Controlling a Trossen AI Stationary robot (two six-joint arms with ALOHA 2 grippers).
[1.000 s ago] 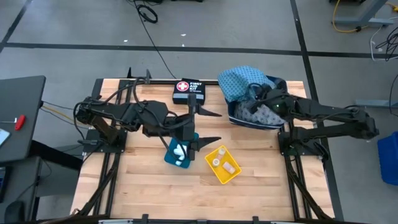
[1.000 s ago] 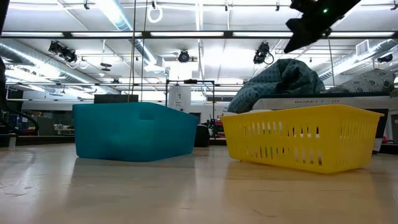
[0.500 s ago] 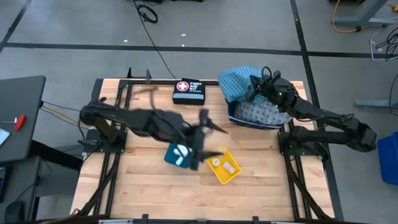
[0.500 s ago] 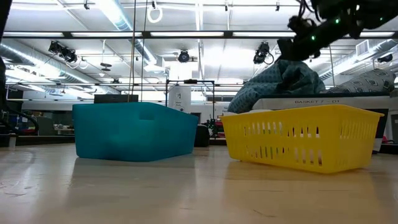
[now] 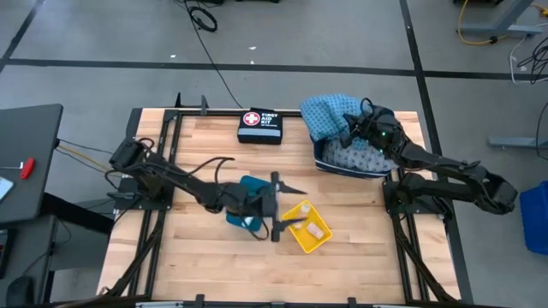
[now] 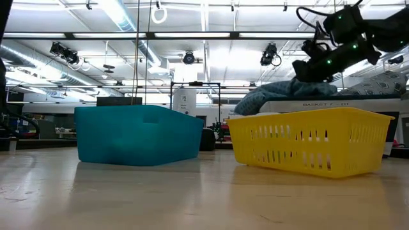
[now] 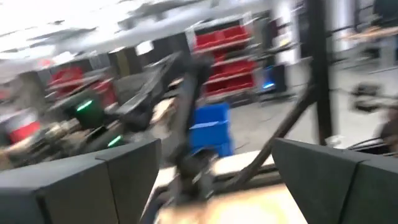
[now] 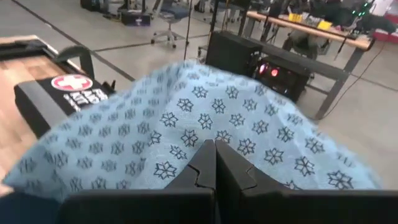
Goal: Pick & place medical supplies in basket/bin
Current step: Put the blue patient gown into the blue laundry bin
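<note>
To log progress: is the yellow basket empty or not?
Not empty. The high view shows small pale items inside the yellow basket; what they are cannot be told.

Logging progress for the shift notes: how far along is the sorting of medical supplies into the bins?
Mostly done, it seems. The yellow plastic basket holds small pale items, and both light-blue patterned cloths lie in the dark bin. The right hand, shut, is on a cloth; the left hand, open, hovers by the teal bin. No loose supplies show on the wooden table.
</note>
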